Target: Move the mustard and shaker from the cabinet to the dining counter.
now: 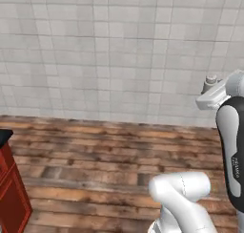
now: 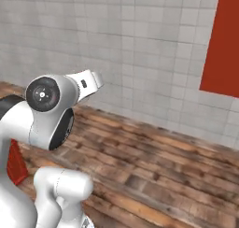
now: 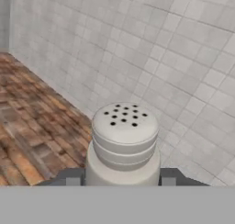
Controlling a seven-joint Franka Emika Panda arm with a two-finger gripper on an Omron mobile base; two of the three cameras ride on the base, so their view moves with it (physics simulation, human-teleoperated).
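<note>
In the hand view the light-grey shaker [image 3: 124, 140], with its perforated rounded top, fills the centre. My gripper [image 3: 121, 178] is shut on the shaker, one dark fingertip on each side of its body. In the left base view the shaker's top [image 1: 210, 79] pokes up from the gripper [image 1: 208, 91], held high at the right in front of the tiled wall. A black corner of the dining counter [image 1: 4, 136] shows over red fronts at the far left edge. The mustard is out of view.
A flat red panel [image 2: 224, 40] hangs on the tiled wall at upper right, with no handle or shelf visible. Worn wooden floorboards [image 1: 109, 155] stretch to the wall. A red unit [image 2: 16, 168] shows behind my arm.
</note>
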